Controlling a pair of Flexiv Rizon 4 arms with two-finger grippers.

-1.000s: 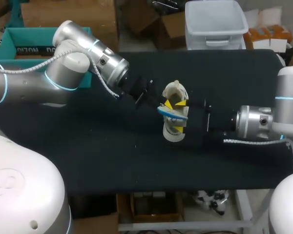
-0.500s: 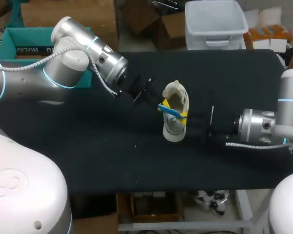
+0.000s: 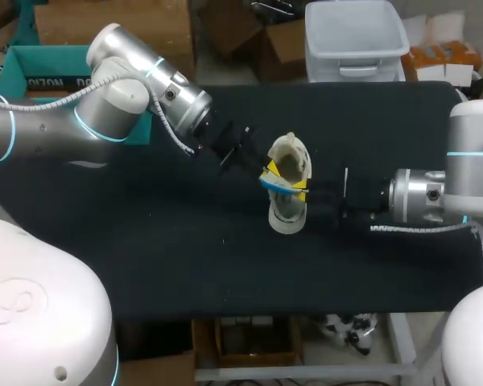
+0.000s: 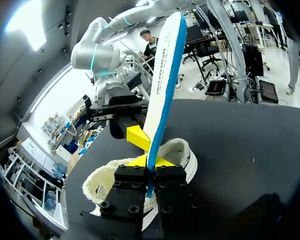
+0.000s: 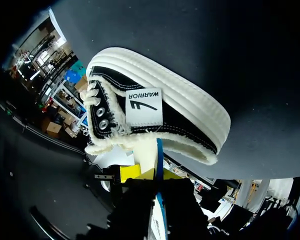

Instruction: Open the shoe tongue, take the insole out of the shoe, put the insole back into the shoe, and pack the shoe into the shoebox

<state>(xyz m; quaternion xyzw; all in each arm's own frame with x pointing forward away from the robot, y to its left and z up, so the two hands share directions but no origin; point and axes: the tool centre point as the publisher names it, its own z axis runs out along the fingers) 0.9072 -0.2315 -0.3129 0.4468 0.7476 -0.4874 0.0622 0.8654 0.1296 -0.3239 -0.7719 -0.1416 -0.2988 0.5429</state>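
Note:
A low shoe (image 3: pixel 288 215) with a white sole stands on the black table a little right of centre. In the right wrist view the shoe (image 5: pixel 180 112) shows black canvas and a fleecy lining. A white insole (image 3: pixel 278 184) with a blue edge sticks up out of its opening. My left gripper (image 3: pixel 267 173) comes in from the back left and is shut on the insole (image 4: pixel 166 75), which rises past its fingers (image 4: pixel 149 162). My right gripper (image 3: pixel 299 190) reaches in from the right. It is shut on the same insole (image 5: pixel 146 150), just above the shoe's collar (image 5: pixel 150 173).
A teal shoebox (image 3: pixel 32 76) sits at the table's back left corner, behind my left arm. The black table cover (image 3: pixel 185 257) stretches wide in front of the shoe and to both its sides.
My right gripper's fingers stood wide apart around the insole one second ago and have closed on it. The left gripper kept its grip and shifted only slightly.

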